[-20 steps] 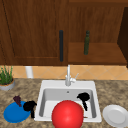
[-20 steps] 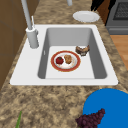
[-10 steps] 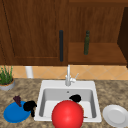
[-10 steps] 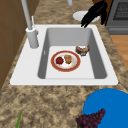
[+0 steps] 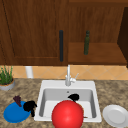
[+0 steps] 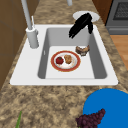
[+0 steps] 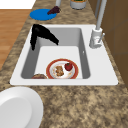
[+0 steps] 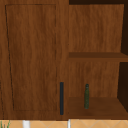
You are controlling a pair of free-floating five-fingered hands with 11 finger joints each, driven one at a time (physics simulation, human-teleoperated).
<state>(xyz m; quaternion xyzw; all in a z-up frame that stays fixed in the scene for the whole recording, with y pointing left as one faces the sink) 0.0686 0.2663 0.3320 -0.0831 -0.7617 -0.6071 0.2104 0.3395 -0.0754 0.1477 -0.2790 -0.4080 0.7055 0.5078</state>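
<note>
While I view the sink (image 5: 42, 100) from the front, the red ball (image 5: 67, 114) sits nearest. Behind it my right hand (image 6: 80, 24) hangs over the basin, fingers straight and relaxed, above the donut (image 6: 82, 49) and the food plate (image 6: 65, 60). My left hand (image 5: 30, 106) hovers at the blue plate (image 5: 12, 115) on the desk; I cannot tell its finger state.

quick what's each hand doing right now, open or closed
Left hand: by the blue plate; fingers cannot be told.
Right hand: open, over the sink, holding nothing.
</note>
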